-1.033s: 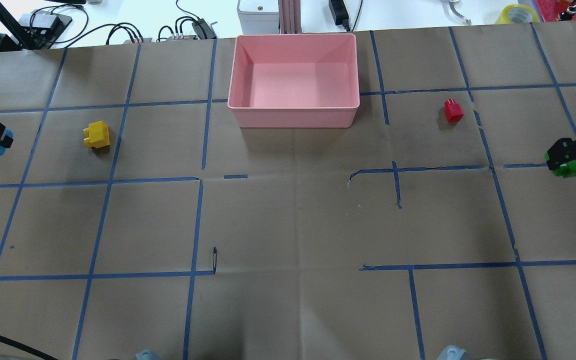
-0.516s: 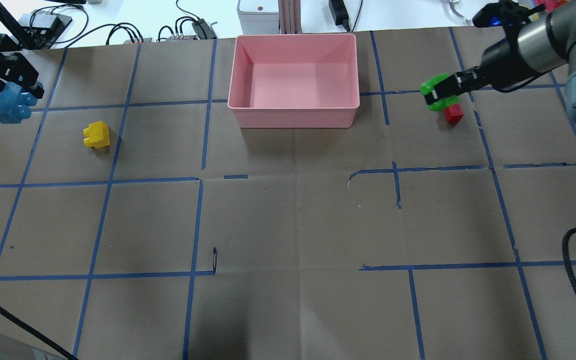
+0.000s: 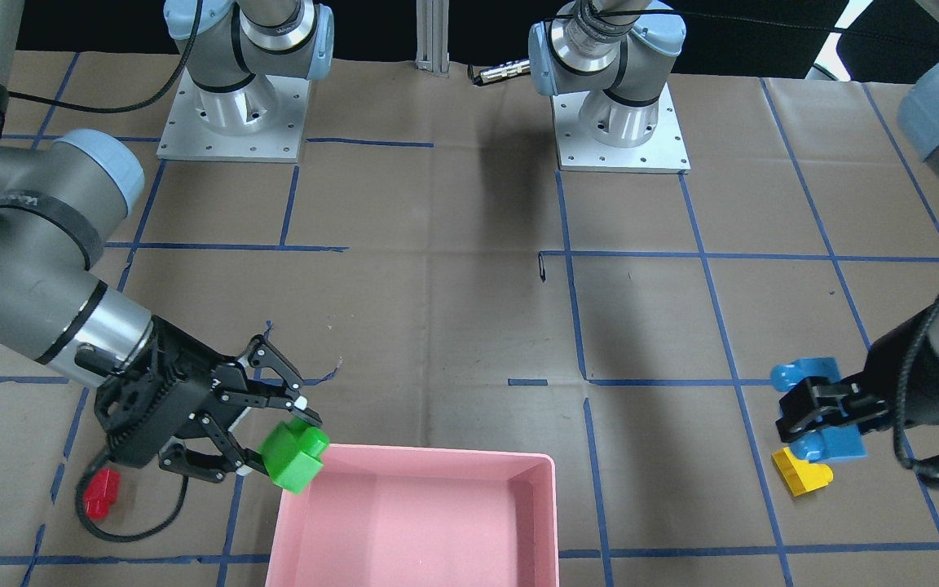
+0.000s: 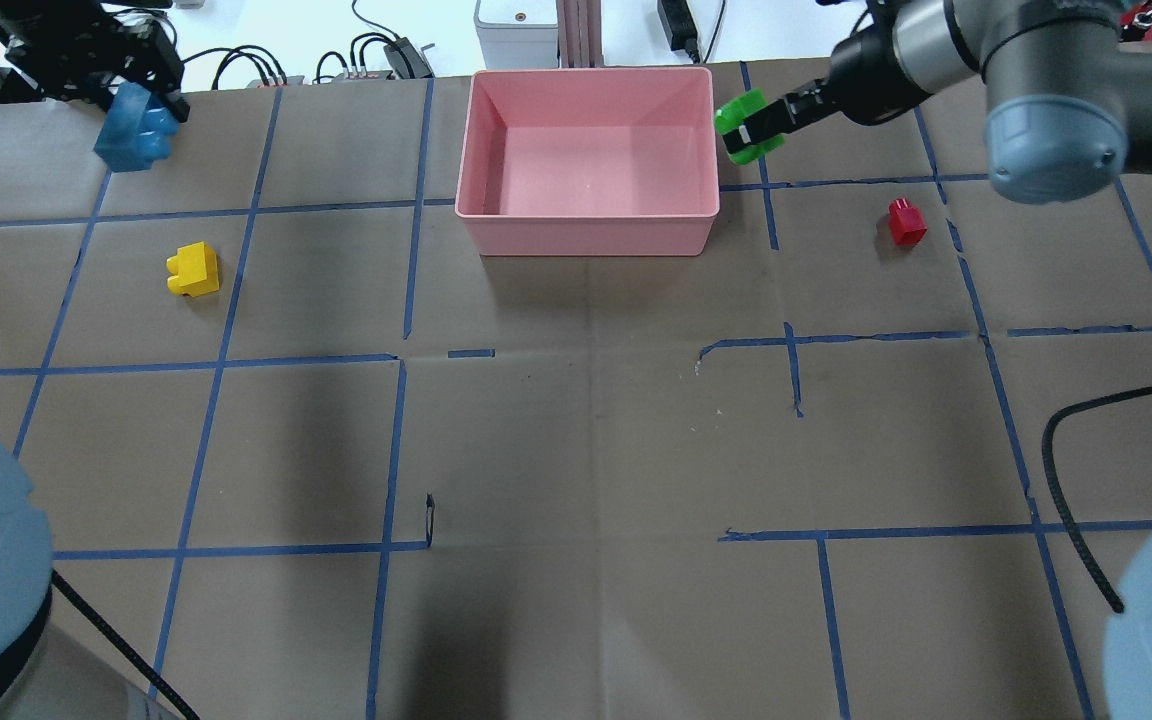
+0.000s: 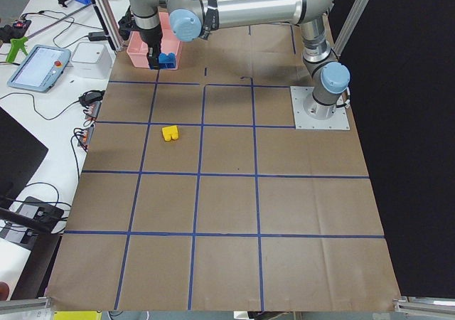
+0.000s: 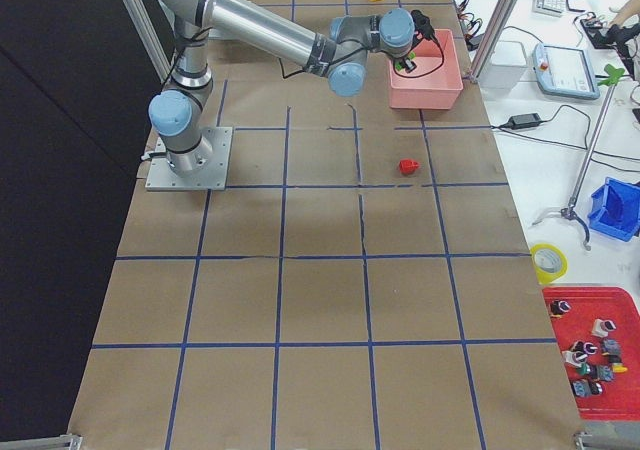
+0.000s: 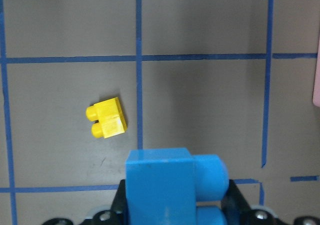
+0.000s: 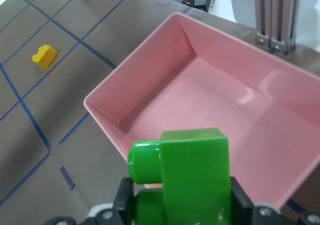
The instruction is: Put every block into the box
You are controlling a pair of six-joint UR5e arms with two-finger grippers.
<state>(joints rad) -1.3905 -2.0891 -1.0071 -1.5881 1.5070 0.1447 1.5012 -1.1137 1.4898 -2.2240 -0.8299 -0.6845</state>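
My right gripper (image 4: 758,130) is shut on the green block (image 4: 744,125) and holds it in the air at the right rim of the empty pink box (image 4: 586,232). The right wrist view shows the green block (image 8: 185,180) over the box's rim (image 8: 102,112). My left gripper (image 4: 141,103) is shut on the blue block (image 4: 133,135), raised at the far left of the table, well left of the box. The yellow block (image 4: 194,270) lies on the table nearer than it. The red block (image 4: 906,221) lies right of the box.
Cables, a power strip and a white device lie on the white bench beyond the table's far edge (image 4: 376,55). An aluminium post (image 4: 581,30) stands just behind the box. The brown paper carries a blue tape grid.
My right gripper carried the green block left, from above the red block to the box's right rim. My left gripper carried the blue block farther away and to the right.
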